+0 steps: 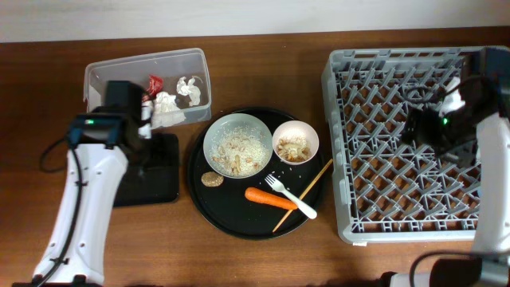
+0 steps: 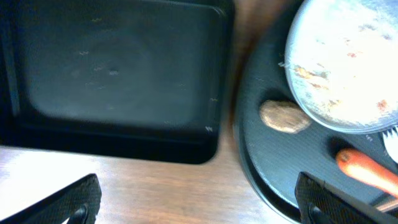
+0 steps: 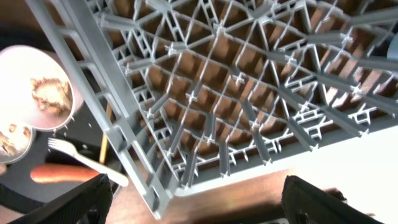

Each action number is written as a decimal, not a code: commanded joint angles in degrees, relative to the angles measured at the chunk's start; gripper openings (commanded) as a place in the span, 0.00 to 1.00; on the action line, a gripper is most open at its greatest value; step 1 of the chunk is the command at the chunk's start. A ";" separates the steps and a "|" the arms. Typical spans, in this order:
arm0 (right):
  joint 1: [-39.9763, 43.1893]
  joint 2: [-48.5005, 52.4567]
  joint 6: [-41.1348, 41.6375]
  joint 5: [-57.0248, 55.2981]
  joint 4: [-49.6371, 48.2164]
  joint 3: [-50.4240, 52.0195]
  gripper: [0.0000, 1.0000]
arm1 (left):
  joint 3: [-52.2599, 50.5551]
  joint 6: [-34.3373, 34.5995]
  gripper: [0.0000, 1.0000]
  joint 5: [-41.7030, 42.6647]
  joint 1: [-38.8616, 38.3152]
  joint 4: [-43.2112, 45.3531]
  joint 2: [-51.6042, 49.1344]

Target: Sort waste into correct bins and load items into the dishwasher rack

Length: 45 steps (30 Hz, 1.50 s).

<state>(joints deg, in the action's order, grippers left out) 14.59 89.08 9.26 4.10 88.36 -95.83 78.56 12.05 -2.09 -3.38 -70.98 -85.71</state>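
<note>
— How far along is it?
— Partly. The crumpled white paper napkins and the crinkled red foil wrapper lie in the clear plastic rectangular tub, far left. The shallow black rectangular tray on its near side holds nothing I can see.
— And the dishes?
— All on the large round black tray in the middle: the wide white plate-bowl with beige rice-like crumbs, the smaller white bowl, white fork, thin wooden stick, orange carrot piece and small brown food lump. The large light-grey plastic dishwasher rack on the right looks unloaded; I spot no cups.
— The grippers?
— Left gripper hangs by the black tray's near edge, jaws spread, empty. Right gripper, above the rack, is likewise released.
</note>
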 commanded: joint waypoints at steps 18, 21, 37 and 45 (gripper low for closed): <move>0.07 -5.35 -1.53 -0.79 -1.81 7.54 0.92 | -18.60 -17.99 0.99 3.41 -17.64 25.88 -11.67; 0.07 -5.35 -1.53 -0.79 -1.79 7.54 0.92 | -18.60 -19.06 0.99 3.87 -17.64 28.39 -14.47; 0.07 -5.35 -1.53 -0.94 -1.77 7.54 0.92 | -18.62 -19.02 0.59 6.80 -17.62 28.63 -19.71; 0.07 -5.35 -1.53 -0.94 -1.77 7.54 0.91 | -17.79 -19.02 0.35 6.78 -17.62 26.18 -19.34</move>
<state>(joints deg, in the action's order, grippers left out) 14.59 84.47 7.73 3.90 86.56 -88.58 60.69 -6.66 1.74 -20.78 -43.27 -103.63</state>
